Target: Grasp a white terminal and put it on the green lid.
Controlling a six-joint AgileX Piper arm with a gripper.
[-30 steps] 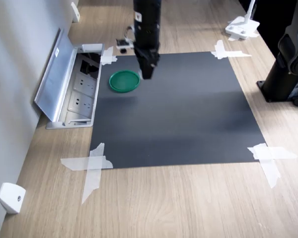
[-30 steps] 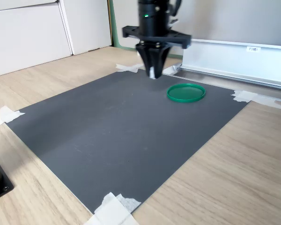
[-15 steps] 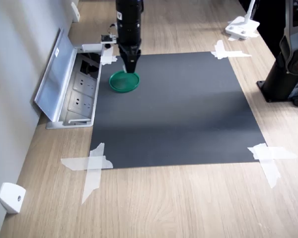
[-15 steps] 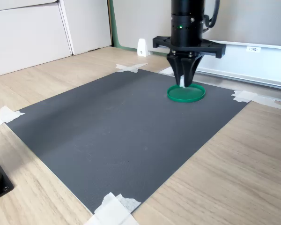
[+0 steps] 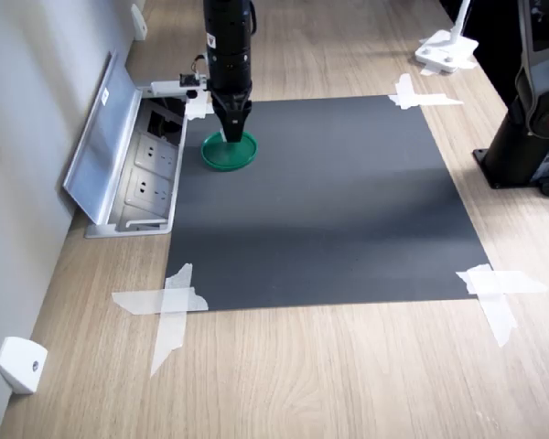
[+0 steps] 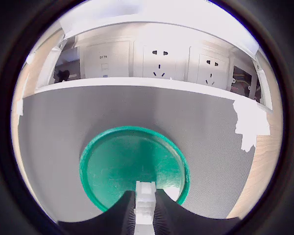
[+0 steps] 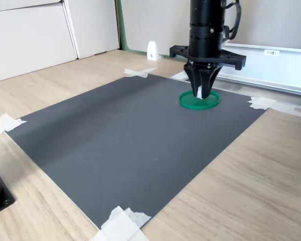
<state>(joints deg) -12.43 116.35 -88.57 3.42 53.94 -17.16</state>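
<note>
White terminal point(image 6: 145, 196) sitting clamped between your gripper's point(image 7: 202, 92) closed fingers, hanging directly over the green lid point(image 6: 118, 166), lid lying flat on the dark mat point(image 5: 348, 201) near its taped corner, open socket box point(image 5: 146, 178) lying just beside the mat.

In the first exterior view the jaws hide the white terminal; in the wrist view the frame edge cuts the white terminal point(image 6: 145, 208) off
</note>
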